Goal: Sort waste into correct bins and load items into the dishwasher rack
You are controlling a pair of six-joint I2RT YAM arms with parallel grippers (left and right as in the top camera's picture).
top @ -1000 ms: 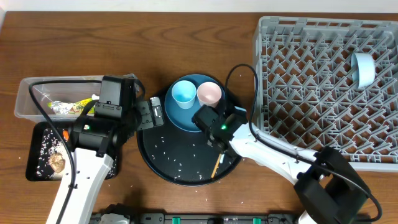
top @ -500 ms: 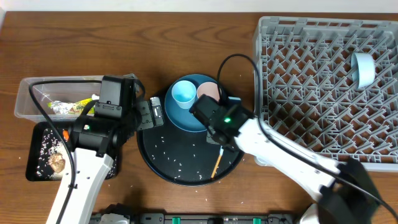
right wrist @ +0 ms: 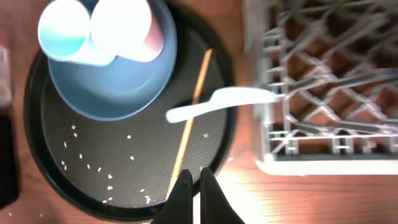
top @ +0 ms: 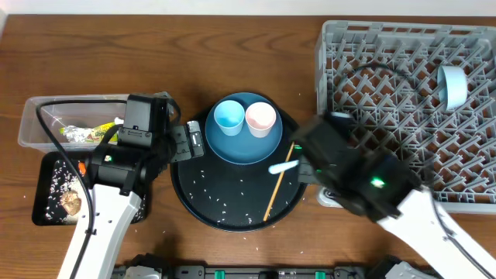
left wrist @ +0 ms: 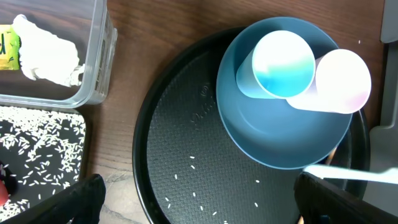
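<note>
Overhead view: since the frame 1 second earlier, the right arm has drawn back from over the dark-blue plate (top: pixel 240 147) toward the near left corner of the dishwasher rack (top: pixel 333 46). The pink cup (top: pixel 260 118) now shows whole. The white utensil (top: pixel 283 166), hidden before, lies across the chopstick (top: pixel 273 194) at the right side of the round black tray (top: pixel 194 205), with 1 end reaching toward the rack. The left arm has not moved.

We see the right tool (right wrist: pixel 194 186) with its fingers pressed together and nothing between them. The left tool (left wrist: pixel 199 186) is spread wide and empty, over the round tray's left side.

The clear tub (top: pixel 35 116) holds the snack wrapper (top: pixel 97 132), crumpled foil (top: pixel 74 136) and white tissue (left wrist: pixel 43 50). Just in front of it, the shallow black tray (top: pixel 46 213) holds rice grains (top: pixel 54 186), the brown food lump (top: pixel 71 201) and the carrot piece (top: pixel 80 169). The plate sits on the round tray and carries the light-blue cup (top: pixel 229 116) and the pink cup, which touch. More rice grains are scattered on the round tray. The rack holds the white bowl (top: pixel 452 85) at its far right.
</note>
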